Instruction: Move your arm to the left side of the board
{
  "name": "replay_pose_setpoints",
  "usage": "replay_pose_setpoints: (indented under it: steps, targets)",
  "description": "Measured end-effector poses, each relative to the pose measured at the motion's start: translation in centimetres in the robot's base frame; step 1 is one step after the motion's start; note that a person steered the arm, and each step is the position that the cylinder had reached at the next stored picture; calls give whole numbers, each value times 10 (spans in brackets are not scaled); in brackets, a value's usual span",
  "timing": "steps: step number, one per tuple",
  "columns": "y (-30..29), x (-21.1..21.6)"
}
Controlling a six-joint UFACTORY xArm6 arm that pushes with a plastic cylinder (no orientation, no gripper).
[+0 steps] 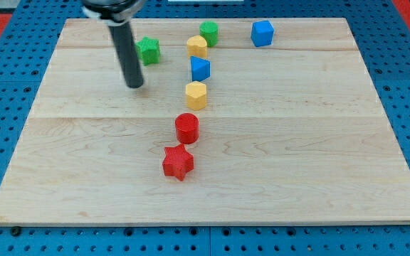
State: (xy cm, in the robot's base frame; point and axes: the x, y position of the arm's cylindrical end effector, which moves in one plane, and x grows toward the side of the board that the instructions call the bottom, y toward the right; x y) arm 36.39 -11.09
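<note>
Tip [135,84]: a bare rod end with no jaws, touching nothing. Green block [149,50] just up-right; yellow block [196,94] well right. Board [84,178]: tip sits left of centre, probably partway; left edge remains ahead.

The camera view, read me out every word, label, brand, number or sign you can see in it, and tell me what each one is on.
No readable text: none.
The wooden board is bare wood grain, with no print.
The blocks, such as the red star, blue cube and yellow hexagonal block, show plain coloured faces.
The rod ending in my tip is plain dark, unmarked.
The blue perforated surface around the board shows only holes.
</note>
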Motion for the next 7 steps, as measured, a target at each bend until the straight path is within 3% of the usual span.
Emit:
replay_pose_setpoints:
  steps: [2,4,5,7]
  targets:
    - [-6,-93]
    - [-145,-74]
    - [-181,-76]
    - [-194,-75]
